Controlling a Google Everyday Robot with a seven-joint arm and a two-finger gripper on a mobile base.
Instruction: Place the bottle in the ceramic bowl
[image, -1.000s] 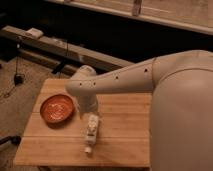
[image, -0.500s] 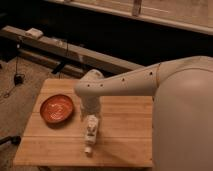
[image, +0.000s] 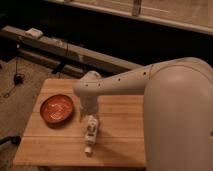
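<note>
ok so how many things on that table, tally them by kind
bowls: 1, the orange-red ceramic bowl on the left
bottles: 1, the whitish bottle lying just right of the bowl
pincers: 1, the pincer down over the bottle's far end
total: 3, on or over the wooden table

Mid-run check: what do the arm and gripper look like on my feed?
The arm is a smooth off-white shell, bulky near the camera and tapering to a rounded joint, with a row of small dark dots along it. No cables show. The gripper, pale with dark parts, is over the wooden table.
</note>
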